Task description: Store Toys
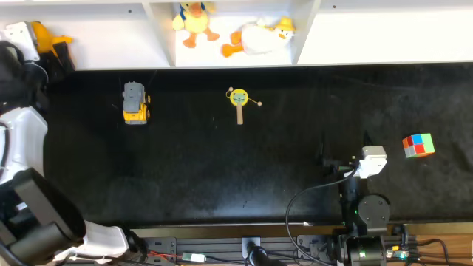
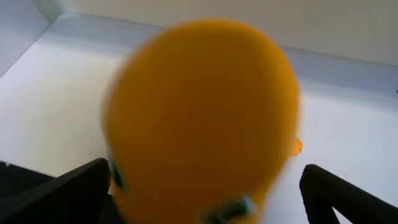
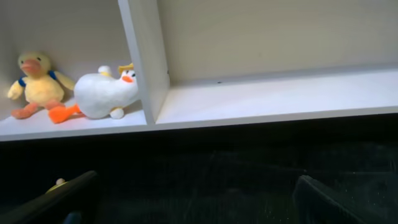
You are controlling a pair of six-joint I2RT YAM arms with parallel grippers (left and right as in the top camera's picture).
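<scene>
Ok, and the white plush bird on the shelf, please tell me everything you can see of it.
The white plush bird looks soft and stuffed: a rounded white body, orange beak, orange feet and a small yellow cap. It lies on its side on the floor of the middle compartment of the white shelf, head towards the divider, feet towards the yellow plush duck sitting beside it. No gripper touches it.

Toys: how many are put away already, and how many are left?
Two put away: the yellow duck and the white duck sit in the middle shelf compartment. Being put away: the left tool is releasing an orange toy in the left compartment. Left on the table: the truck, the rattle and the colour cube.
</scene>
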